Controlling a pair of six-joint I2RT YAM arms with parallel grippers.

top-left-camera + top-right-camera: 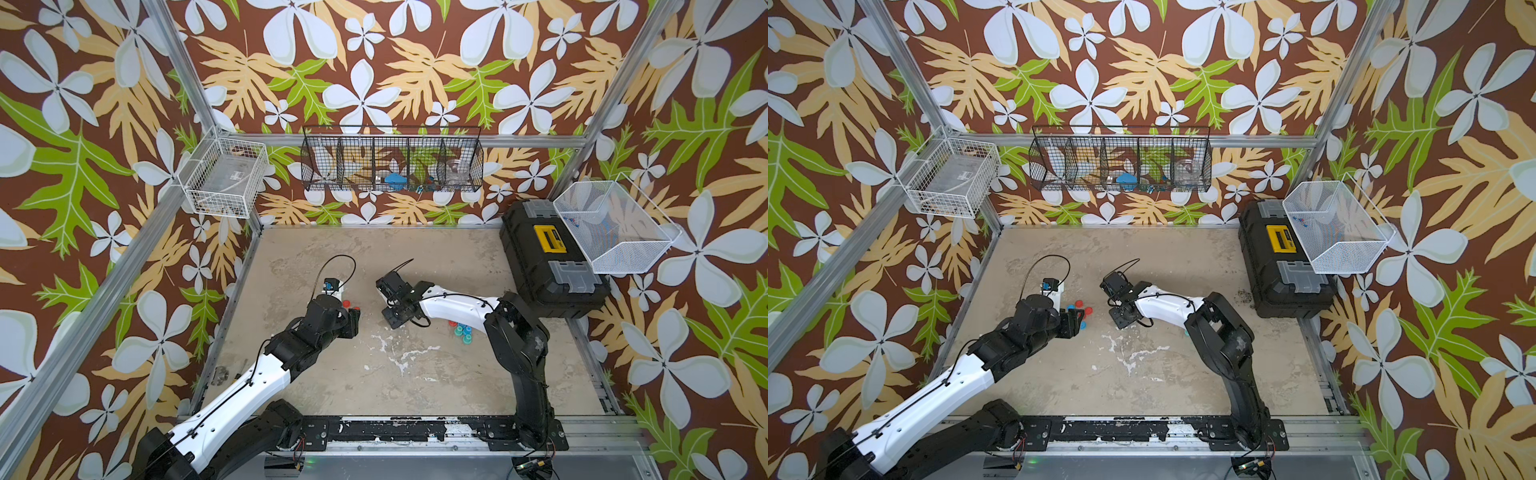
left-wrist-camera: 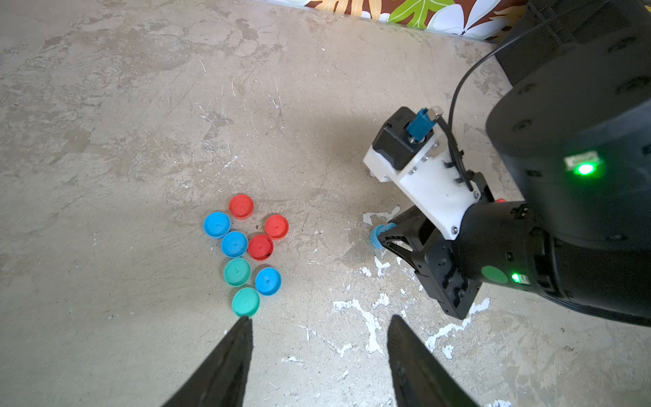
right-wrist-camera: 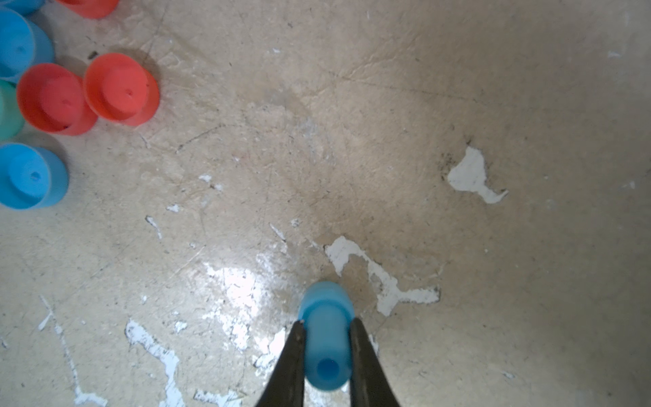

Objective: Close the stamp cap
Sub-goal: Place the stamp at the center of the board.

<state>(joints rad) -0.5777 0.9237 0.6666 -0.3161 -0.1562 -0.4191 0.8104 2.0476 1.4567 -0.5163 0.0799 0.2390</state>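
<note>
Stamp [image 3: 326, 352] sits pinched in the right gripper [image 3: 327, 321] just over the desk [image 3: 458, 105], looks uncapped. Left gripper [image 2: 321, 319] hangs open by the loose caps [image 2: 243, 246], none grabbed yet, so capping's all left.

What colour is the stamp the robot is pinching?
The stamp is blue. The right wrist view shows it best.

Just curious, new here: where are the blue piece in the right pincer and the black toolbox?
Blue piece [image 3: 326, 338]: right wrist view, middle of its body.
Black toolbox [image 1: 536, 274]: a top view, bare part of its lid.
</note>
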